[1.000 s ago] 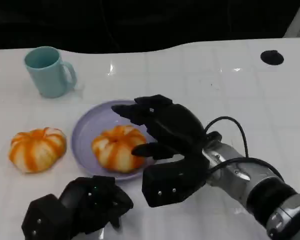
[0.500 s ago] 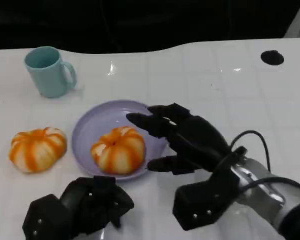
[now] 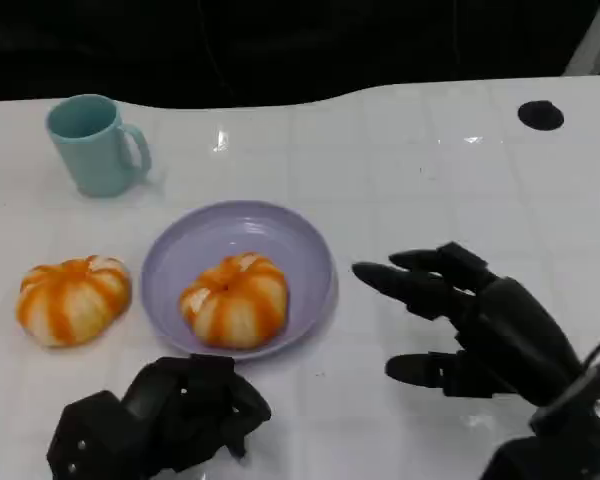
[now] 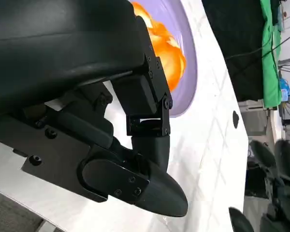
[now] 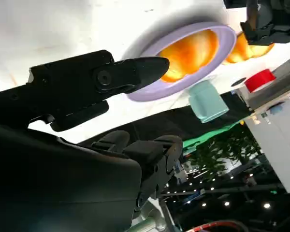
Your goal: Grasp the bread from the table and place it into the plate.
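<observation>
One bread (image 3: pixel 234 299) is lying in the plate (image 3: pixel 312 252); a second bread (image 3: pixel 72 298) is sitting left of it. Right hand (image 3: pixel 470 325) is hovering spread, empty; left hand (image 3: pixel 165 415) is curled, empty. Likely soft, light: cup sides gently.

The white counter (image 3: pixel 400 150) is looking smooth and glossy with glints of light, the lilac plate (image 3: pixel 300 245) is showing a soft satin sheen, the bread (image 3: pixel 235 298) is shining as if glazed, and the right hand (image 3: pixel 480 325) is looking like matt black plastic
</observation>
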Action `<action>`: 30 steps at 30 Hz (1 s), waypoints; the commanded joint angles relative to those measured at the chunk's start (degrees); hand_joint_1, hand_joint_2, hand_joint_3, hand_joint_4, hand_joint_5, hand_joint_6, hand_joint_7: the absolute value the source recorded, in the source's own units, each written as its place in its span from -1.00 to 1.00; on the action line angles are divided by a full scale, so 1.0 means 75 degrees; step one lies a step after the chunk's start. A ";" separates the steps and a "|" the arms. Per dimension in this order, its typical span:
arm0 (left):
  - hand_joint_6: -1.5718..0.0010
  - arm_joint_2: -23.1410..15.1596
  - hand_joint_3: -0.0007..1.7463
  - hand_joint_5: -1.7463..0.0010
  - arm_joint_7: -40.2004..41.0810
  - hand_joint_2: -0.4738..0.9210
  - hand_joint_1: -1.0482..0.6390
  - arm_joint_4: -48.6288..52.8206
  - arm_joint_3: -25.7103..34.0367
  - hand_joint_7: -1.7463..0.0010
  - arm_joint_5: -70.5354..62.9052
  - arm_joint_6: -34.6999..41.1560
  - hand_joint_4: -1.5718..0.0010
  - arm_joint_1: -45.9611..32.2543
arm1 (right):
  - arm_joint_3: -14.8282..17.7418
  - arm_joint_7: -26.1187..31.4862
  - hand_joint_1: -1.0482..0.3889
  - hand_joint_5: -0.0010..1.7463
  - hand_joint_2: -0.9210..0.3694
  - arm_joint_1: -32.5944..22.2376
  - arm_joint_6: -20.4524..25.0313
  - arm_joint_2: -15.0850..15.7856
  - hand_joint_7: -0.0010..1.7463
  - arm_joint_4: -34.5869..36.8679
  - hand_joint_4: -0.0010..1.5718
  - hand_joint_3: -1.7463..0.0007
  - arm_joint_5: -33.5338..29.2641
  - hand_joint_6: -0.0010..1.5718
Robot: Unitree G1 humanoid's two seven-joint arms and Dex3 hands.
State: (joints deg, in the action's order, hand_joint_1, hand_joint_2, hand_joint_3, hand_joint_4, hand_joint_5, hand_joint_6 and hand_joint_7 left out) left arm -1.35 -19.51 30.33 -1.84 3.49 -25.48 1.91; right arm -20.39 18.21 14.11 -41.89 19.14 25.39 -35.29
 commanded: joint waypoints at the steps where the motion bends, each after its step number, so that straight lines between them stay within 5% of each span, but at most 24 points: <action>1: -0.55 -0.0080 -1.00 -0.66 0.0091 0.97 -0.94 -0.0105 0.0022 0.11 -0.0010 0.0168 -0.24 -0.0112 | 0.0431 0.0302 0.01 -0.06 -0.93 -0.0576 -0.0378 0.0188 -0.73 -0.0028 -0.30 0.73 0.0239 0.01; 3: -0.56 -0.0087 -1.00 -0.66 0.0118 0.97 -0.95 -0.0155 0.0008 0.11 -0.0050 0.0165 -0.24 -0.0126 | 0.0568 0.0247 0.04 0.24 -0.52 -0.0813 -0.0556 0.0183 -0.47 -0.0037 -0.17 0.11 0.0480 0.09; 7: -0.55 -0.0082 -1.00 -0.66 0.0146 0.97 -0.95 -0.0260 -0.0001 0.09 -0.0075 0.0213 -0.24 -0.0170 | 0.0752 0.0077 0.11 0.65 -0.32 -0.1184 -0.0738 0.0232 0.02 -0.0161 -0.05 -0.26 0.0703 0.14; 17: -0.56 -0.0145 -1.00 -0.65 0.0069 0.96 -0.95 -0.0354 0.0052 0.11 0.0034 0.0322 -0.24 -0.0214 | 0.0885 -0.1155 0.10 1.00 -0.31 -0.2037 -0.0025 0.0039 0.50 -0.0843 -0.03 -0.33 0.1507 -0.07; 30: -0.54 -0.0253 -0.99 -0.64 -0.0027 0.96 -0.94 -0.0153 0.0089 0.09 0.0078 0.0150 -0.24 -0.0138 | 0.0980 -0.0679 0.04 1.00 -0.26 -0.1773 -0.0310 -0.0342 0.67 0.0021 0.03 -0.36 0.1214 -0.15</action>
State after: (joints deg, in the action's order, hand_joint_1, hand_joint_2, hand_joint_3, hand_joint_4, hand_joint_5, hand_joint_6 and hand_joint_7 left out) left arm -2.26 -19.16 28.43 -1.67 3.56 -23.99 0.87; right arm -13.90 12.14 0.15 -43.24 16.51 24.44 -25.91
